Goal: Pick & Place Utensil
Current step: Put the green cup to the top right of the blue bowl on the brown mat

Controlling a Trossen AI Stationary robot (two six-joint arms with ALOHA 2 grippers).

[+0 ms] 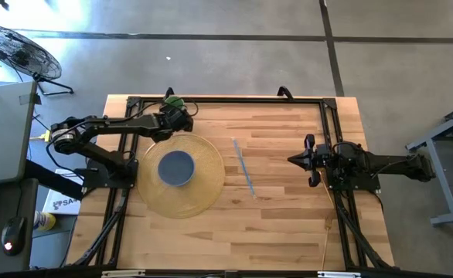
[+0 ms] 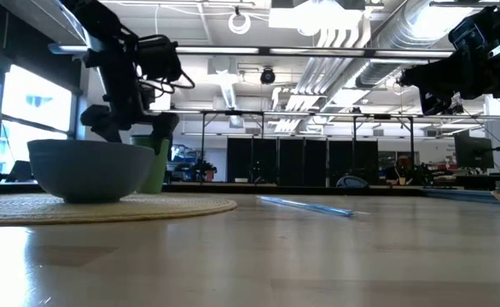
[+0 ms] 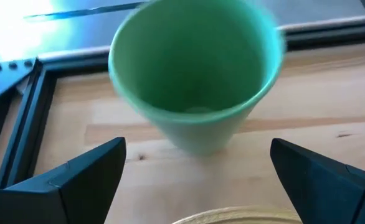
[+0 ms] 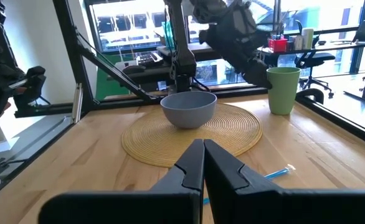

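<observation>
Landmark: the woven placemat [image 1: 182,176] on the bench [image 1: 288,224], with the grey-blue bowl [image 1: 177,167] sitting on it.
Utensil: the blue utensil [image 1: 243,167] lies flat on the bench just beside the placemat, on the side toward my right arm; nothing touches it.
Left end effector [image 3: 195,168]: I hover at the far edge of the placemat, fingers spread wide, with nothing between them, facing the green cup [image 3: 195,74] that stands upright just beyond the mat.
Right end effector [image 4: 202,163]: I wait well apart from the placemat, past the utensil, my two fingers pressed together and empty.
Stage, as I judge it: the pick is not yet done; the utensil is untouched.
Risk, cup: my spread left fingers are close to the cup; a careless swing toward the utensil could clip and topple it.
Risk, grasp: the utensil looks thin and lies flush on the wood, so my fingertips could slide over it or push it away instead of pinching it.
Risk, bowl: a low path across the placemat could strike the bowl's rim.
Risk, right side: I would have to open first; descending closed would only shove the utensil.
</observation>
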